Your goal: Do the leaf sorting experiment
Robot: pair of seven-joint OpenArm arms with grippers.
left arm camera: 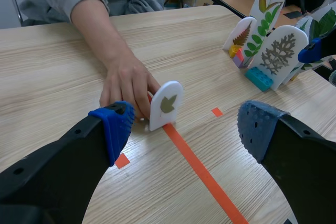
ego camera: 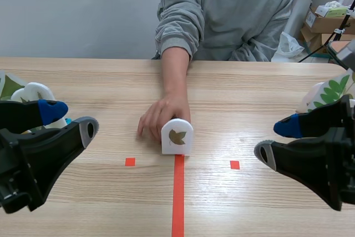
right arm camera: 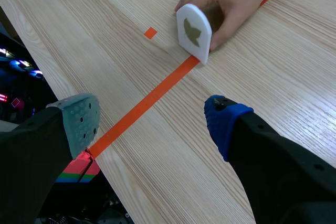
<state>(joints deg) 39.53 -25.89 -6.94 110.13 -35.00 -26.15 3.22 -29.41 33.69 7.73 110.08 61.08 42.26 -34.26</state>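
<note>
At the centre of the frame, the leaf card (ego camera: pixel 177 137) stands upright partway along the tape line, with a person's hand (ego camera: pixel 165 115) touching it from behind. The left gripper (ego camera: pixel 71 119) at lower left and the right gripper (ego camera: pixel 275 140) at lower right both gape, holding nothing.

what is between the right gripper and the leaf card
Nothing stands there: in the right wrist view only bare table and the orange tape line lie between the open right gripper and the leaf card.
</note>
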